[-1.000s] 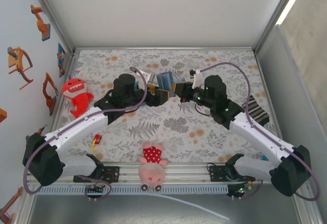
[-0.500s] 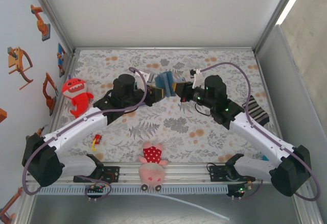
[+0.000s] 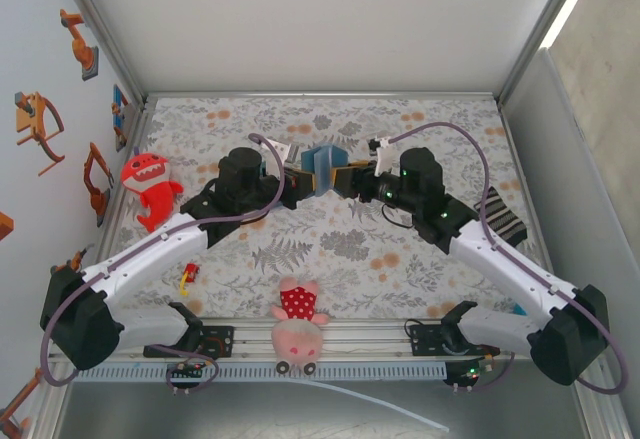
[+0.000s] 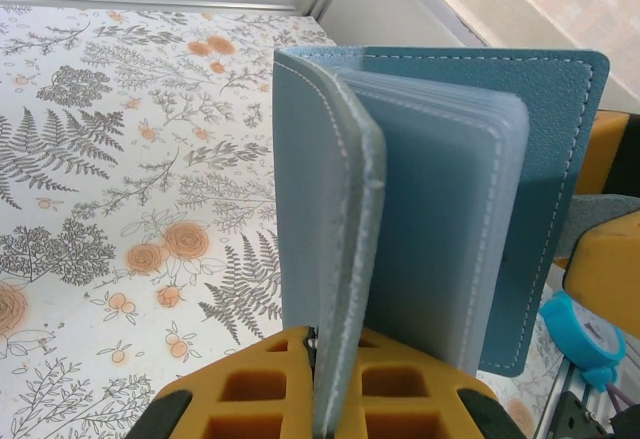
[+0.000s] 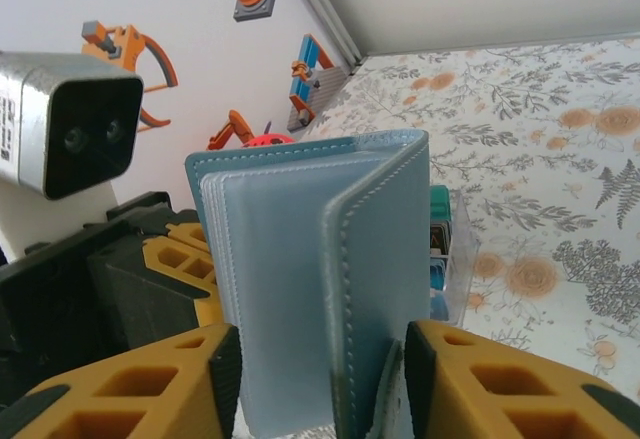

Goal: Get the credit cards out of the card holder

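About where it was a second ago, the card holder (image 3: 322,158) hangs spread open just above centre in the top view. The left gripper (image 3: 297,181) clamps one cover and the right gripper (image 3: 347,176) is open around the other.

1. You have no readable word, brand or number on the card holder (image 4: 420,209); its covers and clear sleeves are plain.
2. The wall stickers (image 3: 40,124) show you pictures only, no lettering.
3. Tiny marks at the edge of the silver camera housing (image 5: 70,124) are too small for you to read.
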